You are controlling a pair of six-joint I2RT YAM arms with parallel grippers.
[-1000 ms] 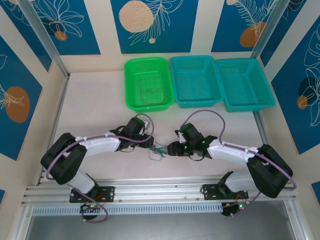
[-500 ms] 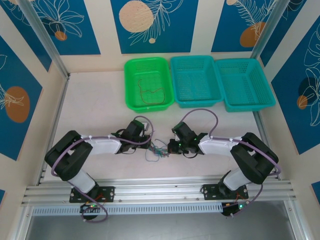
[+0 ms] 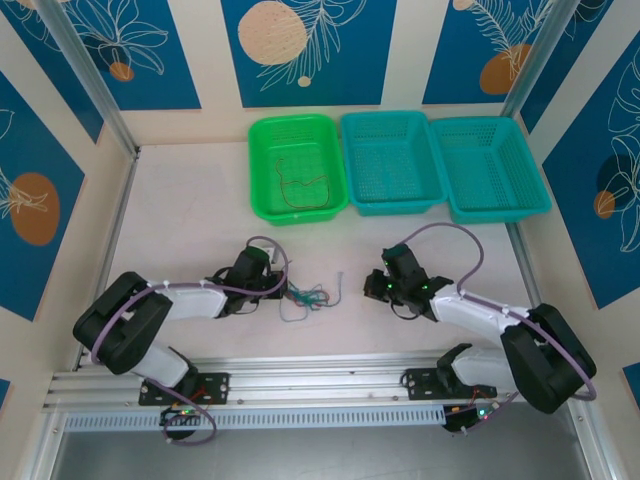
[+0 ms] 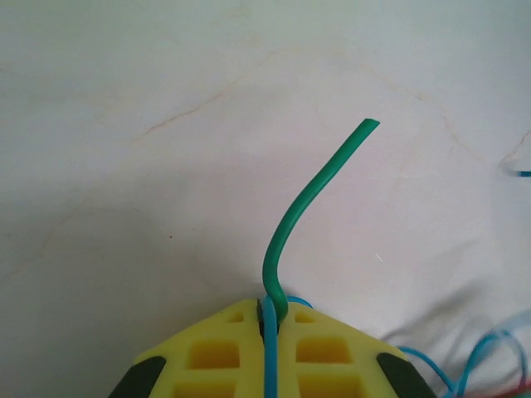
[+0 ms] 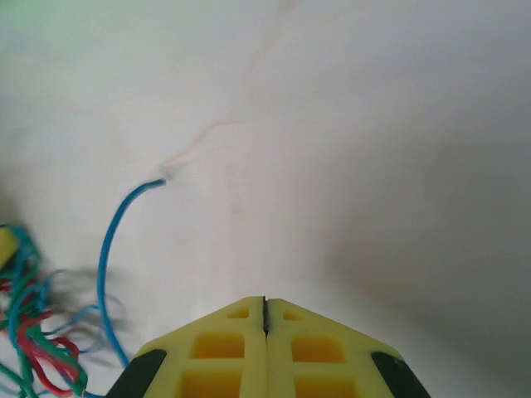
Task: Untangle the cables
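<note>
A small tangle of thin cables (image 3: 306, 297) in green, blue and red lies on the table between the two arms. My left gripper (image 3: 283, 290) is at the tangle's left end. In the left wrist view this gripper (image 4: 270, 303) is shut on a green cable (image 4: 307, 207) and a blue cable (image 4: 270, 352); the green end curls up past the fingertips. My right gripper (image 3: 372, 289) sits to the right, apart from the tangle. It (image 5: 265, 303) is shut on nothing. A loose blue cable (image 5: 108, 240) arcs left of it, with the tangle (image 5: 33, 348) beyond.
At the back stand a green basket (image 3: 256, 170) holding one red-orange cable (image 3: 300, 186) and two teal baskets (image 3: 388, 207) (image 3: 497, 214). Thick purple cables loop along both arms. An aluminium rail runs along the table's near edge.
My right gripper has pulled back to the right, off the tangle, holding nothing. My left gripper has drawn left with cables in it, and the tangle has shifted left and spread out.
</note>
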